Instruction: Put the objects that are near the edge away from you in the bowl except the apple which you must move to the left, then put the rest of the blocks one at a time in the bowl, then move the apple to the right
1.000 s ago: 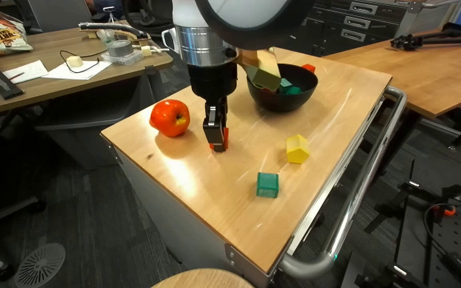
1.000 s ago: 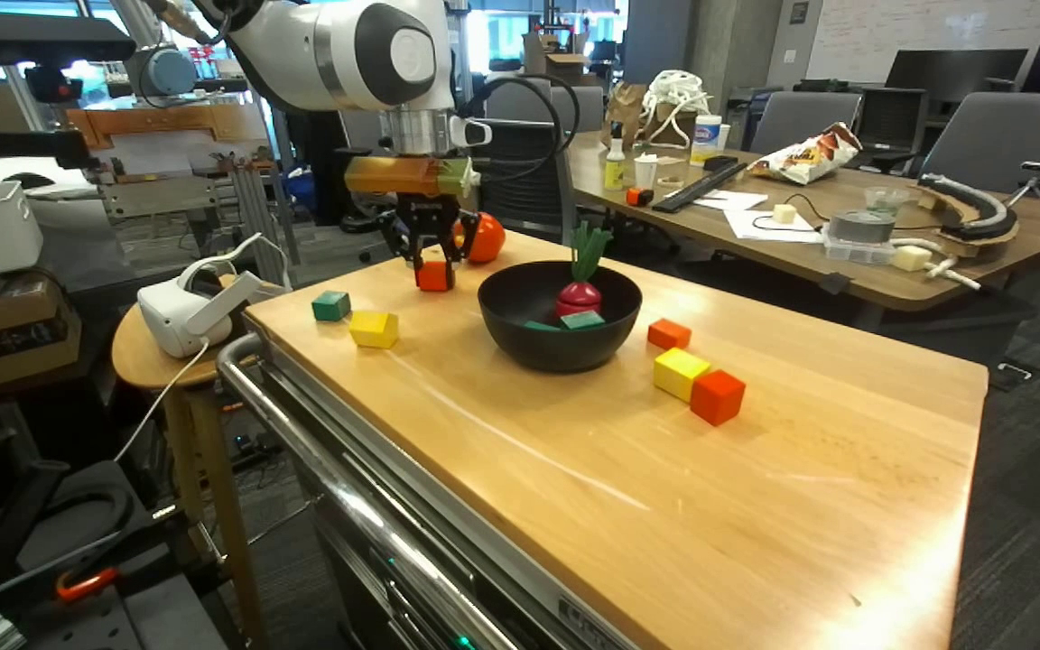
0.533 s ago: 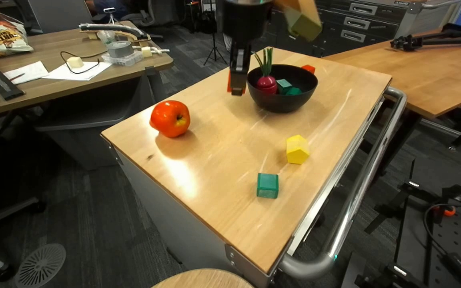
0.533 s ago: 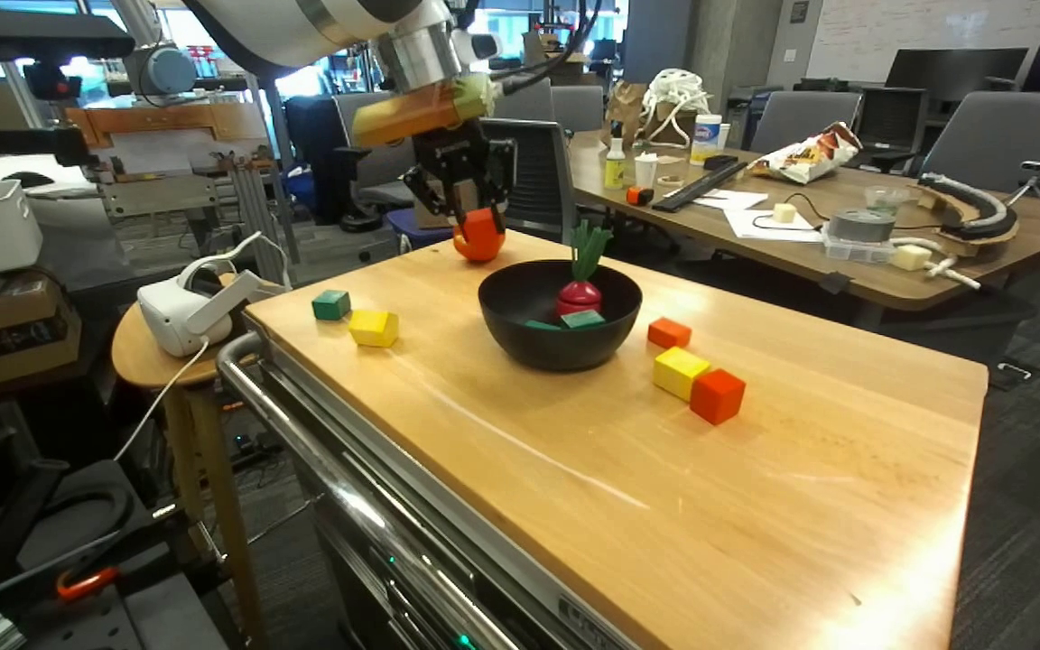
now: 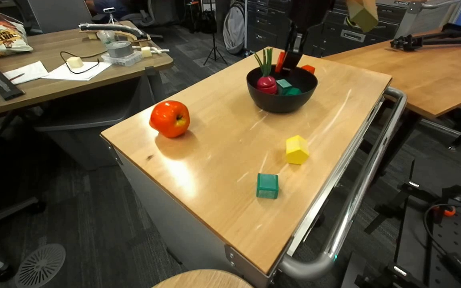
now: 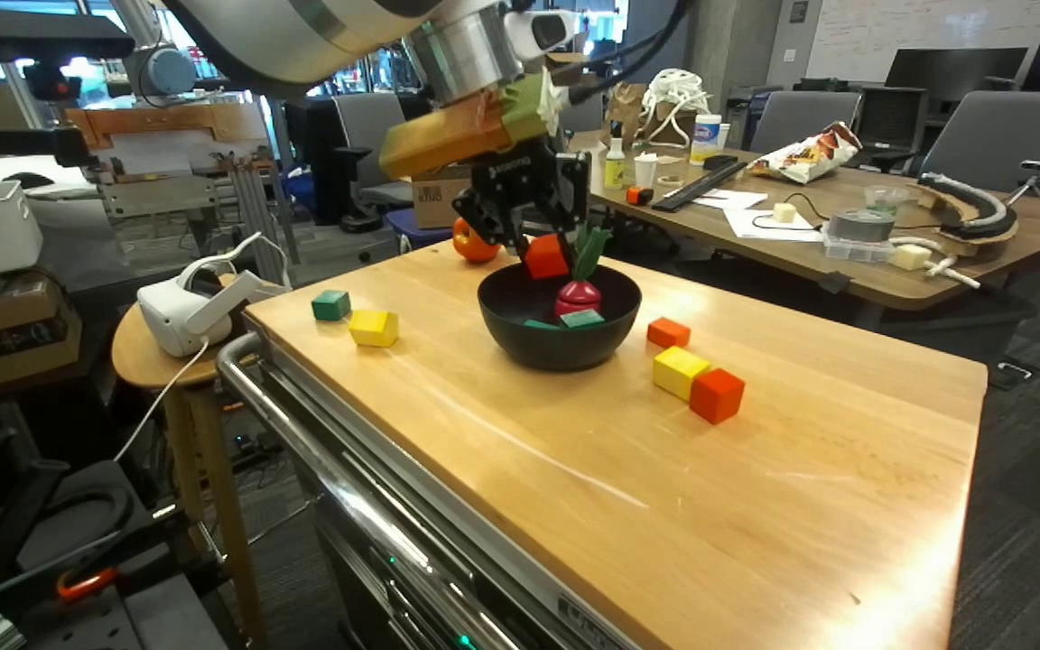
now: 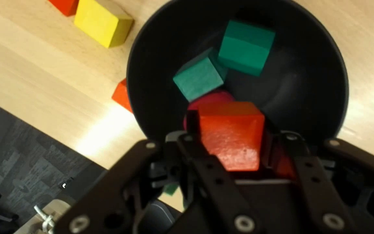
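One red-orange block (image 7: 231, 141), grasped in the jaws of the gripper (image 6: 545, 246); newly carried from tabletop (image 5: 222, 132) to over the black bowl (image 6: 561, 348), now beneath the jaws. Release presumably next. Apparently outstanding, well apart from the jaws: yellow block (image 5: 297, 150), green block (image 5: 267, 186), apple (image 5: 170, 119).

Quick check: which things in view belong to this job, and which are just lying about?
Part of the job:
black bowl
red toy with green stalk
two green blocks
red block in the jaws
apple
loose green block
two yellow blocks
two other red blocks

Lying about:
VR headset
chip bag
tape roll
white rope
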You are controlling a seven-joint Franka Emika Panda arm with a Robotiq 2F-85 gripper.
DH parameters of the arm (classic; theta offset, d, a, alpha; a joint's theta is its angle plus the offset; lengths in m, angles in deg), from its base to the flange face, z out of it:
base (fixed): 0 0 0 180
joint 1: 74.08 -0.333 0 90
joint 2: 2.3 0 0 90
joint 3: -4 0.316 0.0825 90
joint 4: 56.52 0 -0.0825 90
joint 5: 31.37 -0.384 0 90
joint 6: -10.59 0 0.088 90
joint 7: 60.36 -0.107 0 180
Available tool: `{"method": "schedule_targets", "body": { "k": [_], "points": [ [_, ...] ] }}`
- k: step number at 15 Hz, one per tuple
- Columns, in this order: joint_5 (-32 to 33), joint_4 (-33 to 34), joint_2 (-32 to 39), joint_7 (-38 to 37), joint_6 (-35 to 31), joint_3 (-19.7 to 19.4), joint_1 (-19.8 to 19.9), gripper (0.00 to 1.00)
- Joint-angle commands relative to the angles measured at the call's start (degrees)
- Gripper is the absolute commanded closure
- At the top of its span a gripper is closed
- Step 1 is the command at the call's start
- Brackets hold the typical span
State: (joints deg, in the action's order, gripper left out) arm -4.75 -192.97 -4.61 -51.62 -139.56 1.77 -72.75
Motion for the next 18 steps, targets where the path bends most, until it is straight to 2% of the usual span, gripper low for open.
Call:
{"method": "schedule_targets", "body": {
  "k": [1,2,3,7,9,12,14,15,18],
  "points": [
    [0.14,-2.96,0.50,2.38,-5.71,-1.41,1.97,0.83],
    [-0.19,-3.41,0.54,3.35,-6.80,-1.75,2.37,0.33],
    [-0.29,-3.46,0.29,4.08,-7.42,-2.12,2.75,0.32],
    [-8.47,-1.91,-2.09,8.38,-5.65,-2.20,2.67,0.02],
    [-9.61,-0.50,-4.01,6.51,-4.69,-2.34,2.90,0.00],
    [-6.12,2.38,-6.31,-0.03,-3.81,-2.70,4.78,0.00],
    [1.14,3.81,-6.85,-7.75,-3.97,-1.26,6.90,0.00],
    [-3.63,2.75,-5.47,-1.87,-5.00,-2.43,5.51,0.00],
    [-0.56,3.36,-6.21,-5.57,-4.68,-2.14,6.40,0.00]
  ]
}}
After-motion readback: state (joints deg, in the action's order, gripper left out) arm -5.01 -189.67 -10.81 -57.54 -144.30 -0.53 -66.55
